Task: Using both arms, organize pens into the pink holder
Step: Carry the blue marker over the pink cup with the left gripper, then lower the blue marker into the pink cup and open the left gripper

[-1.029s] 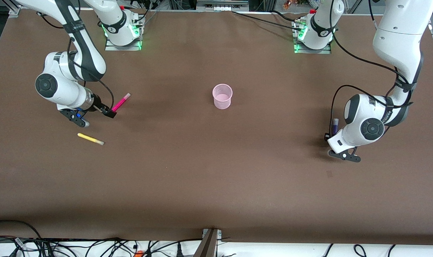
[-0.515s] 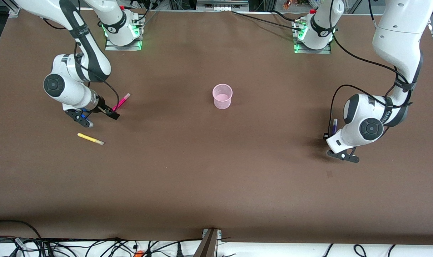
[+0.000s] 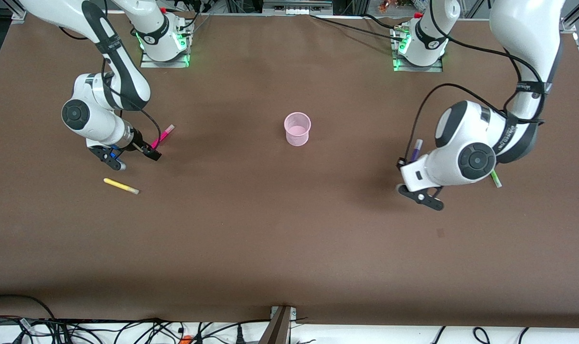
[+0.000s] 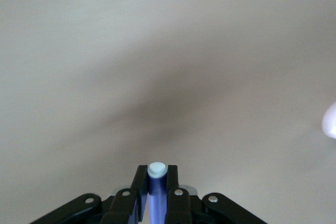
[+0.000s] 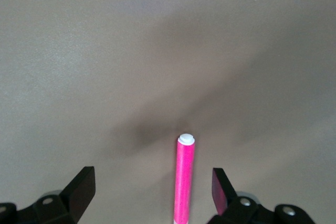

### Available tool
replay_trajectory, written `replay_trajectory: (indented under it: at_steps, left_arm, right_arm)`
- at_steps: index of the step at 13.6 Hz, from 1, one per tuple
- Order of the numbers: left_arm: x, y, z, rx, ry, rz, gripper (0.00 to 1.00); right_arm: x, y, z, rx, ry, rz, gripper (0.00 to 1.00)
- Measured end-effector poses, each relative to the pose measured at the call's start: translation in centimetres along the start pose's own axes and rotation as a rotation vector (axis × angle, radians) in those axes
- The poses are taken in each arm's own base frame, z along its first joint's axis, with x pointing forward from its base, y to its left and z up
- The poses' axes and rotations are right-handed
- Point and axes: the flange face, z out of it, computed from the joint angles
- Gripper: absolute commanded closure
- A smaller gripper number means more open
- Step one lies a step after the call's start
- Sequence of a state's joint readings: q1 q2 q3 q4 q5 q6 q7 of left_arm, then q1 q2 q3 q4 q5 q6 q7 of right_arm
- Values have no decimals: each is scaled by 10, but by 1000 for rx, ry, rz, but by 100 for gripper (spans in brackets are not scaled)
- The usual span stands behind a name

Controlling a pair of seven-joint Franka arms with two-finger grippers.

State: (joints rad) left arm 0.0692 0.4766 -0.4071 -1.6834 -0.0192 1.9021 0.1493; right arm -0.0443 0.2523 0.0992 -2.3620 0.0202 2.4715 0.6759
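Pens are split between the two ends of the bench, and none is in the pink holder (image 3: pixel 297 129) yet, which stands upright and empty at the middle.

The left gripper (image 3: pixel 406 163) is up in the air over bare bench between the holder and the left arm's end. Its fingers pinch the dark purple pen (image 3: pixel 417 149) from both sides. The left wrist view shows the pen held nearly level across the fingers.

The right gripper (image 3: pixel 151 153) sits low at the right arm's end with its fingers (image 5: pixel 81 182) spread wide on either side of the magenta pen (image 3: pixel 163 135). In the right wrist view neither finger touches the pen, so it looks lined up for a grasp rather than held.

The yellow pen (image 3: pixel 121 186) lies flat, nearer the front camera than the right gripper.

Compared with half a second ago, the left arm has risen and swung toward the holder, carrying the purple pen with it. That uncovers the lime green pen (image 3: pixel 496 179), which lies on the bench at the left arm's end. The right arm has only crept a little along the magenta pen, whose cap has not shifted. The yellow pen and the holder are where they were.
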Motion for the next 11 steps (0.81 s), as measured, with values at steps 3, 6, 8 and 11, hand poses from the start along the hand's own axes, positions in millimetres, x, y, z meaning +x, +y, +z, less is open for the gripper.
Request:
replay_trajectory:
  at_steps: [3, 6, 8, 11]
  left_arm:
    - [15, 71, -2, -234, 86, 146, 100]
    - [24, 161, -15, -337, 219, 344, 100]
    - [25, 217, -16, -363, 297, 447, 100]
    - [27, 269, -7, -372, 432, 568, 100]
  right_arm:
    - [-1, 1, 6, 6, 6, 16, 1]
    - [-2, 2, 12, 14, 16, 19, 1]
    - [-4, 3, 15, 20, 24, 21, 2]
    - [-8, 6, 24, 27, 32, 32, 6]
